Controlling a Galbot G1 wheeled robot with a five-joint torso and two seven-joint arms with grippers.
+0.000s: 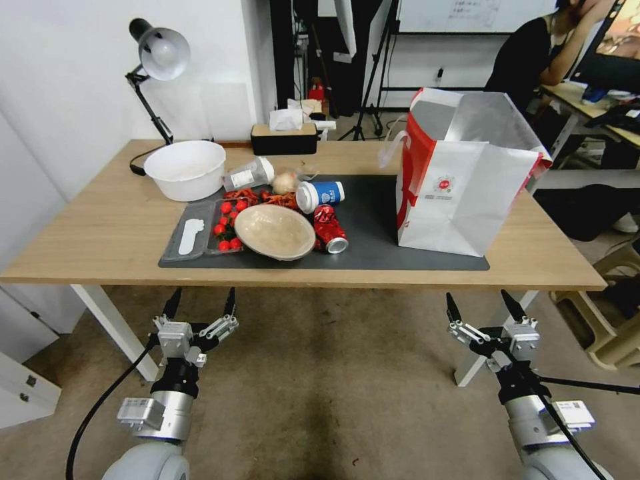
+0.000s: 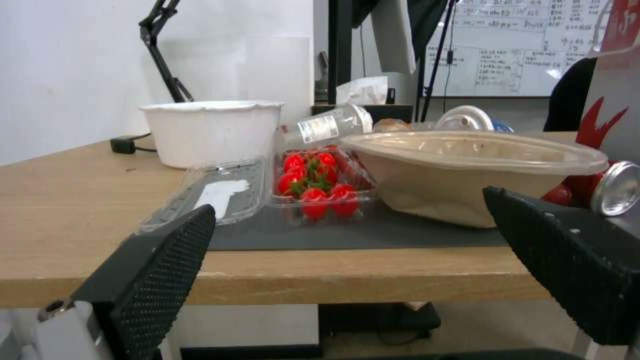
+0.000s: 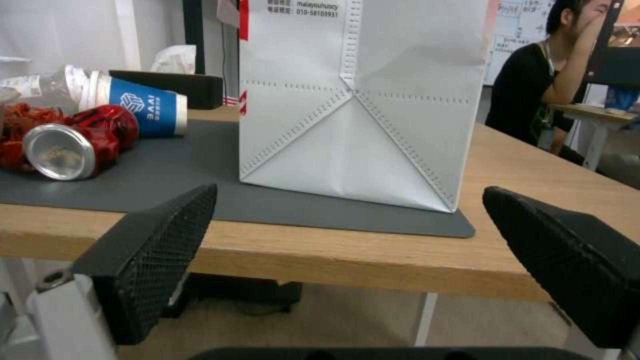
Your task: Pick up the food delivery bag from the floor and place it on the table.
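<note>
Bag (image 1: 460, 180) on table (image 1: 100, 227), both grippers splayed.

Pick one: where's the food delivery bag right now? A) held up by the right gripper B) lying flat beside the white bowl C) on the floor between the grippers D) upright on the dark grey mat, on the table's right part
D. The food delivery bag stands upright on the dark grey mat on the table, while the left gripper and right gripper sit open and empty below the table's front edge.
</note>
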